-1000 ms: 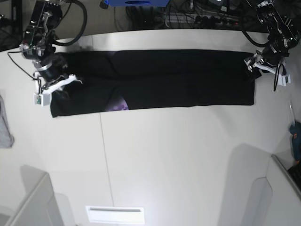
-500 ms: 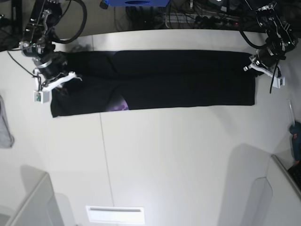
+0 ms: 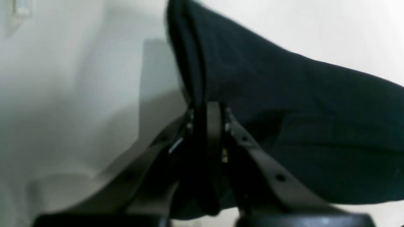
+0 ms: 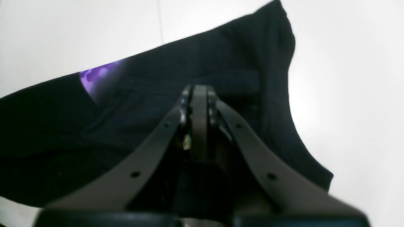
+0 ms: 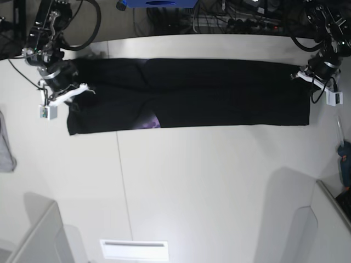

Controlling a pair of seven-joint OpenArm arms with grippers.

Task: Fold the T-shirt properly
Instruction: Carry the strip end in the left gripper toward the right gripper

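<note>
The black T-shirt lies as a long folded strip across the far half of the white table, with a purple patch showing at its front edge. At the strip's right end, my left gripper is shut on the hem; the left wrist view shows the T-shirt running between the closed left gripper. My right gripper is at the strip's left end. In the right wrist view the right gripper is shut with the T-shirt gathered at its tips, the purple patch to the left.
A small grey cloth lies at the table's left edge. A blue tool sits at the right edge. White bins stand at the front left and front right. Cables run behind the table.
My left gripper has shut on the shirt's right end and pulled it rightward. The whole strip has shifted right and lies tauter. The right gripper has barely moved.
</note>
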